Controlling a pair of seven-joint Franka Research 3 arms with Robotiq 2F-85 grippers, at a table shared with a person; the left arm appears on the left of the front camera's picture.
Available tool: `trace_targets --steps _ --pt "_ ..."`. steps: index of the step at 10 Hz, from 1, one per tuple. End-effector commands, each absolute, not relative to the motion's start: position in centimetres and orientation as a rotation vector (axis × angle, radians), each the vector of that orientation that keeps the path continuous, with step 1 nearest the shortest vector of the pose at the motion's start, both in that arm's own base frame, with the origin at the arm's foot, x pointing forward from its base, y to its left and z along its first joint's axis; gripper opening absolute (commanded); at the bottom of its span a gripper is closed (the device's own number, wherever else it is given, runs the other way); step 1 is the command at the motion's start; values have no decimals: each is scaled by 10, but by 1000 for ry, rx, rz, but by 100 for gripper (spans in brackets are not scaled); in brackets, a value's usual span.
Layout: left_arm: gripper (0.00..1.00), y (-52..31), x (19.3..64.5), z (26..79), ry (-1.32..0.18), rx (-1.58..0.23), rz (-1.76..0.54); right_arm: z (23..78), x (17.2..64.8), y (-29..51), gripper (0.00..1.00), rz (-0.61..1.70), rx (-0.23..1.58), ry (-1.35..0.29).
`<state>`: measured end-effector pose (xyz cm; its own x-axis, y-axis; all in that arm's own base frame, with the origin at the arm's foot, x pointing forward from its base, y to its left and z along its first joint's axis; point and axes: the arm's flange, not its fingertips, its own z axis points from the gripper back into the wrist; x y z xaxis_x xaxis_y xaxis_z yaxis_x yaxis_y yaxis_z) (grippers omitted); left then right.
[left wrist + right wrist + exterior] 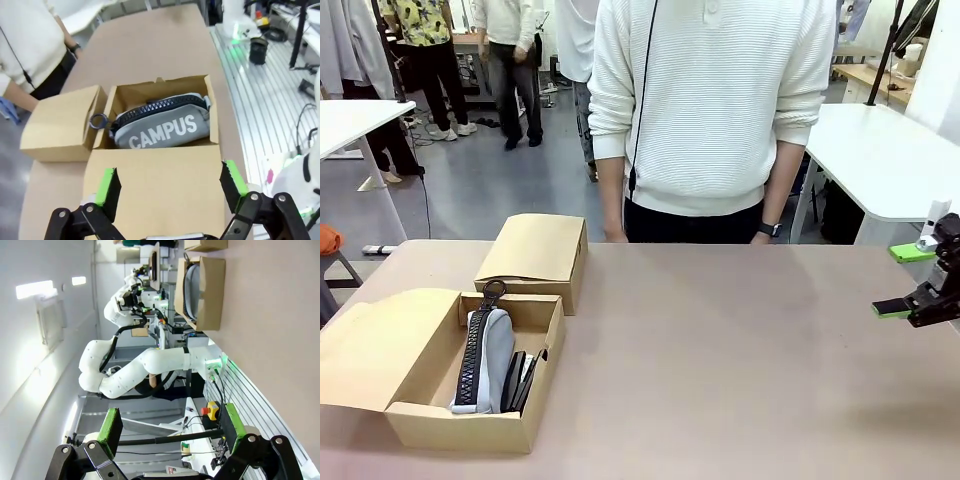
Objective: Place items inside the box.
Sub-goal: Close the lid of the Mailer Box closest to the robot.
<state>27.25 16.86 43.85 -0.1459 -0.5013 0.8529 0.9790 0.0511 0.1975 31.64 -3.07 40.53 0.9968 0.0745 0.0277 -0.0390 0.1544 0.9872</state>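
Inside the open box (pixel 535 420), grey pencil case (pixel 490 362) looks soft, light; pinch mid-body. Both grippers, left (pixel 172 186) and right (pixel 907 282), gape wide, empty.

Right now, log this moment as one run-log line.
stage: items in box | open box: grey pencil case, black staplers inside | closed box: behind it | left gripper: open, above flap | right gripper: open, table's right edge

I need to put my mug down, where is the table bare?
The widest bare stretch of table runs from the open box across to the right claw, and up to the person. The left side is crowded: the open box, its flap, and the closed box just behind.
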Motion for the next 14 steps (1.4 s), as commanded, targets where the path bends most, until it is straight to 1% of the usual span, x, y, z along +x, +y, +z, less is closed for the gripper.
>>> trace_targets --steps 1,2,3,4,5,6,7,8,9,11,14 --pt "100 160 269 438 -929 -738 -1368 411 317 -31 100 55 1416 36" --pt "100 160 269 438 -929 -738 -1368 411 317 -31 100 55 1416 36" --pt "100 165 272 435 -954 -697 -1421 411 317 -31 100 55 1416 36" --pt "100 179 278 438 -993 -699 -1460 411 317 -31 100 55 1416 36" --pt "100 200 291 441 -1053 -559 -1431 411 317 -31 100 55 1416 36" --pt "100 219 300 441 -1056 -519 -1415 411 317 -31 100 55 1416 36" --pt "100 239 308 440 -1029 -495 -1430 411 317 -31 100 55 1416 36" --pt "100 257 320 440 -1006 -369 -1478 411 317 -31 100 55 1416 36" --pt "100 277 335 437 -970 -274 -1453 411 317 -31 100 55 1416 36" --pt "100 302 353 408 -884 -262 -1382 411 317 -31 100 55 1416 36" --pt "100 318 384 368 -815 -269 -1300 411 317 -31 100 55 1416 36"
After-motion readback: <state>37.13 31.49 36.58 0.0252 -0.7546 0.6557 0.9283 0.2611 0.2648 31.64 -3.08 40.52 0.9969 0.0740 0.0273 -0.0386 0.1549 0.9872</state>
